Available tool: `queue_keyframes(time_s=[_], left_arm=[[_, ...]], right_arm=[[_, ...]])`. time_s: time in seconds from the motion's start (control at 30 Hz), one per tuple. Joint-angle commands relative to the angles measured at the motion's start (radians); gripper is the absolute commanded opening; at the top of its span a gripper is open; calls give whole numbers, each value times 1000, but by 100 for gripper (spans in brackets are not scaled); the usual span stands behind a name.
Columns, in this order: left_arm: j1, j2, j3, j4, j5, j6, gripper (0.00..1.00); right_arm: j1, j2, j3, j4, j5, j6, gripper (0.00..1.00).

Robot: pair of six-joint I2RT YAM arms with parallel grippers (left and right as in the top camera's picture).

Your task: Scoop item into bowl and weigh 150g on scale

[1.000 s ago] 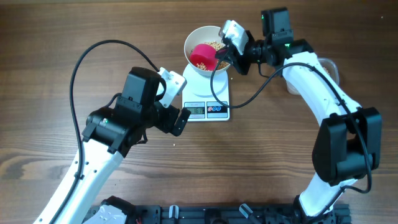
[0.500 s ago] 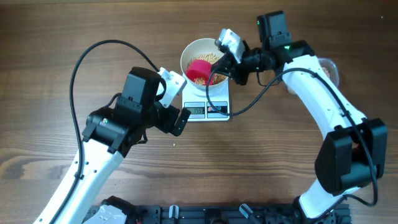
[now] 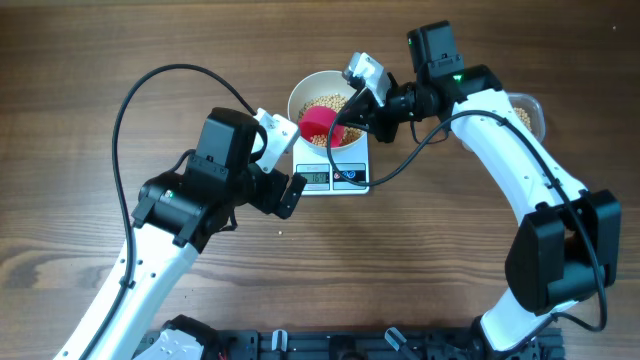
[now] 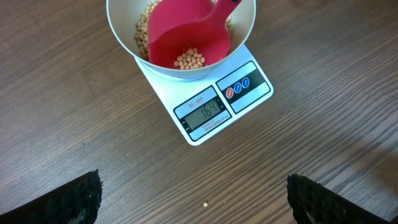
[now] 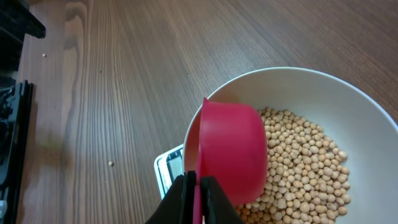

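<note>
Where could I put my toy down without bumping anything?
Bare wood lies in front of the scale, and left of the bowl beyond the black cable. It's crowded around the bowl: the right gripper holds the red scoop there, with the left gripper close by.

Right claw point(image 3: 352, 115) has swung left, further over bowl point(image 3: 296, 90); red scoop point(image 3: 319, 122) now deeper among beans point(image 3: 335, 101)

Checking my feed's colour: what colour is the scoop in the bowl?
The scoop is pinkish red, clearest in the left wrist view.
</note>
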Motion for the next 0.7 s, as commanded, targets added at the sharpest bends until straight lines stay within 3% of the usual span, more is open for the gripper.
queue_keyframes(time_s=[0.0, 0.13, 0.37, 0.67], left_arm=[[6, -2, 3, 3, 8, 20, 100], [6, -2, 3, 3, 8, 20, 100], [6, -2, 3, 3, 8, 20, 100], [6, -2, 3, 3, 8, 20, 100]], right_arm=[[8, -29, 6, 44, -40, 17, 4], [8, -43, 6, 204, 111, 64, 4], [19, -43, 5, 225, 293, 10, 4], [21, -45, 6, 222, 217, 20, 4]])
